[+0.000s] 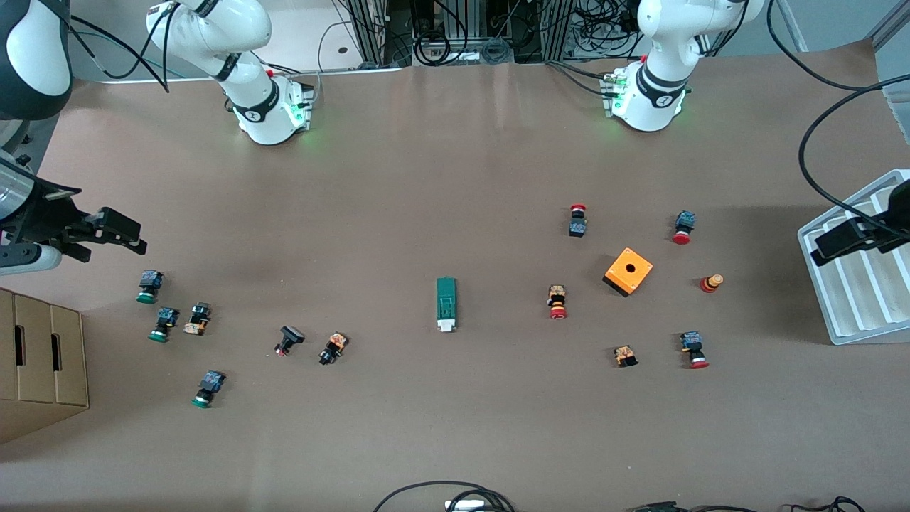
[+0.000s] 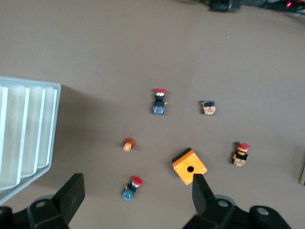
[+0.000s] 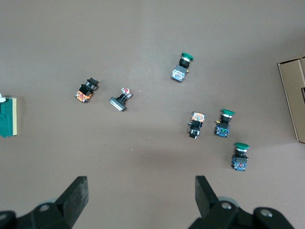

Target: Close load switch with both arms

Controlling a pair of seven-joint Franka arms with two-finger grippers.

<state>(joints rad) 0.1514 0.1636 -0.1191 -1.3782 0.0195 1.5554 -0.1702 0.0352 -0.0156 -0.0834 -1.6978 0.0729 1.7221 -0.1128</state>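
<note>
The load switch (image 1: 446, 304) is a narrow green block with a white tab on its end nearer the front camera. It lies flat at the middle of the table and shows at the edge of the right wrist view (image 3: 7, 117). My right gripper (image 1: 126, 237) hangs open and empty over the right arm's end of the table, beside the green-capped buttons (image 1: 148, 286); its fingertips (image 3: 80, 183) stand wide apart. My left gripper (image 1: 842, 240) hangs open and empty over the white tray (image 1: 860, 299) at the left arm's end. Both are well away from the switch.
An orange box with a hole (image 1: 628, 271) and several red-capped buttons (image 1: 557, 301) lie toward the left arm's end. Green-capped buttons and small black parts (image 1: 290, 339) are scattered toward the right arm's end. A cardboard box (image 1: 43, 355) stands at that end's edge.
</note>
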